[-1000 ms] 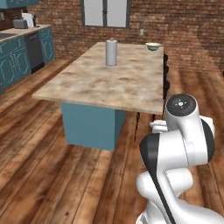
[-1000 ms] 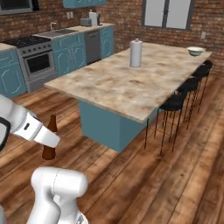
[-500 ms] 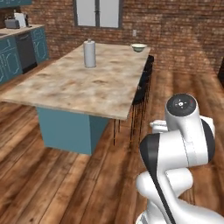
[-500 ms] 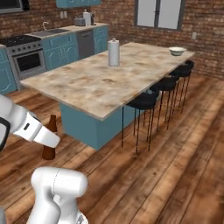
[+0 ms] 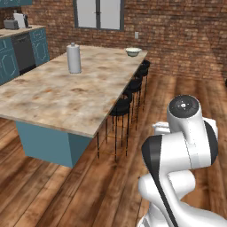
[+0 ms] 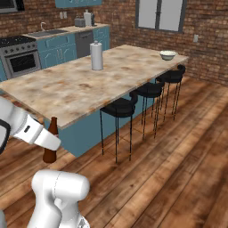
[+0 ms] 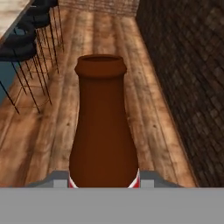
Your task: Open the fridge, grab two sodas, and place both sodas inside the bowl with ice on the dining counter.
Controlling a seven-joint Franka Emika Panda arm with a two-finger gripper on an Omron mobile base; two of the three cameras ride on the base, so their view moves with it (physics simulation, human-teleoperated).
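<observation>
We are in the carrying step now: our end effector (image 7: 104, 181) is shut around the dark reddish-brown slim soda bottle (image 7: 104, 127), holding it low on its body, with the neck and open-looking top pointing away from the hand. In the right base view the same bottle (image 6: 50, 143) sits at the end of our white arm, low down and just beside the near corner of the big beige stone desk with brown marbling (image 6: 75, 84). The bottle is not over the desk yet; it hangs above the wooden floor (image 6: 178, 147). The small round pale greenish-white bowl (image 6: 168, 55) sits way over at the far end of the desk, close to its edge, well apart from our bottle. In the left base view we see that bowl (image 5: 133, 52) there too, past the tall white paper towel roll (image 5: 74, 58) that stands on the desk. Three black round stools (image 6: 148, 90) stand in a row along the desk's side, between us and the bowl. We think the next move needs us to get much nearer to the bowl's end of the desk, then lift the bottle up higher than the desk top and over the bowl. We should watch out for the stools, and we should keep the bottle from bumping the desk's edge on the way up. We cannot tell from here if the other soda is in the bowl.
</observation>
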